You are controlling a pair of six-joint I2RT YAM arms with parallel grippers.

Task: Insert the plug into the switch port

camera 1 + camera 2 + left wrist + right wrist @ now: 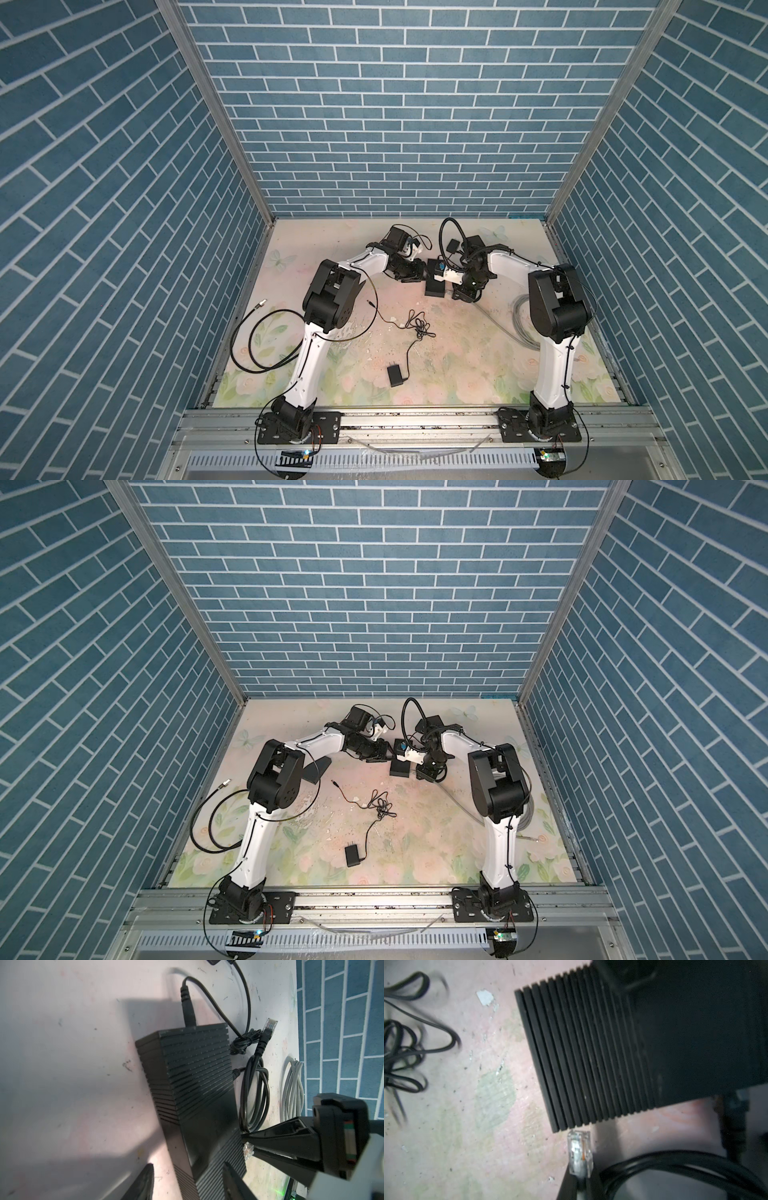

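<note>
Right wrist view puts the plug (580,1153), a clear connector on a grey lead, pinched firmly in the right hand (581,1178). Its nose is just beside the corner of the switch (591,1053) and not in any opening. The switch is a black ribbed box lying flat on the tabletop (467,1126), between the two arms towards the far side in both top views.

In the left wrist view the left hand (188,1169) stands open, with one finger on either side of the switch's near end. A visible gap remains at one flank, so it brackets the box rather than clamping it.

The step in hand looks like the line-up just before insertion. No port shows in any view, so I cannot tell which face carries it, and the plug now points at ribbing rather than at a socket.

To do the step well, the left hand should probably close on the switch first, so the box cannot slide or turn when pushed. The right hand would then shift the plug sideways along the face until it is square to the port, with the latch tab facing correctly. It should advance straight and slowly. A slanted entry risks jamming the plug or skidding the switch towards the black cable (254,1093) coiled just beside it.
</note>
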